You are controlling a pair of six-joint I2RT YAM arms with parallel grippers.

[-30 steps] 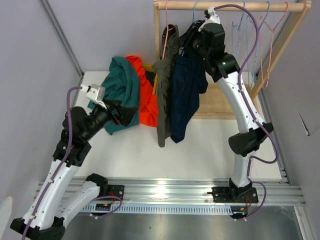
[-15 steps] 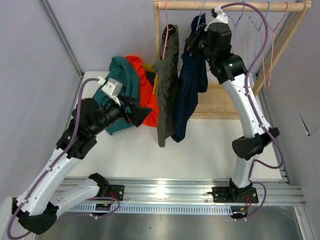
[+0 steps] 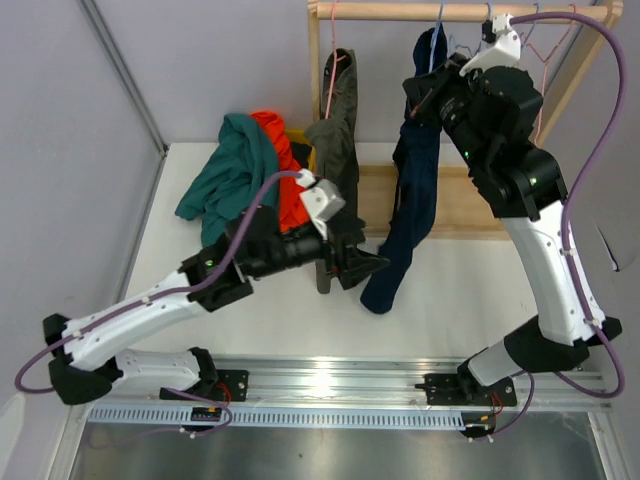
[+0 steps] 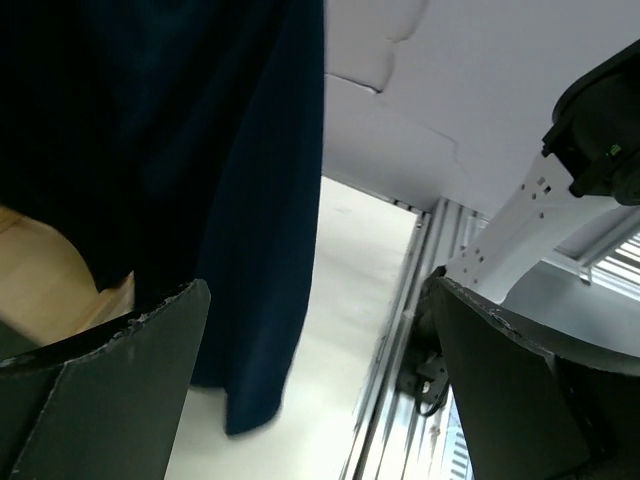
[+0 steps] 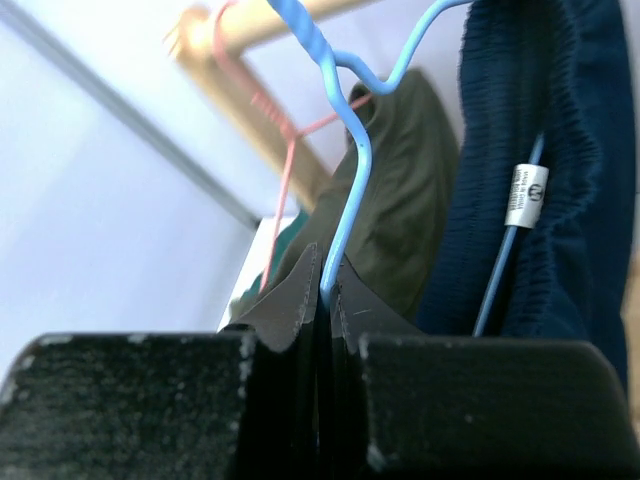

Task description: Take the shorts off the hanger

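Observation:
Navy blue shorts [image 3: 410, 200] hang from a blue hanger [image 5: 350, 180] under the wooden rail [image 3: 460, 12]. My right gripper [image 3: 432, 95] is shut on the hanger's wire just below its hook; in the right wrist view its tips [image 5: 325, 275] pinch the wire, with the navy waistband [image 5: 560, 200] to the right. Olive-grey shorts [image 3: 340, 130] hang on a pink hanger [image 5: 290, 150] to the left. Teal shorts [image 3: 230, 175] and orange shorts [image 3: 285, 185] lie heaped on the table. My left gripper [image 3: 368, 265] is open and empty beside the navy shorts' lower end [image 4: 250, 300]. Black cloth is visible beside the orange shorts.
The rack's wooden base [image 3: 460, 205] and slanted side posts [image 3: 575, 70] stand at the back right. Empty pink and blue hangers [image 3: 555, 40] hang at the rail's right end. The metal rail [image 3: 330, 380] runs along the table's near edge. Grey walls close both sides.
My right gripper has carried the blue hanger and navy shorts rightward along the rail. My left arm has swung right from the teal heap to the navy shorts' lower end.

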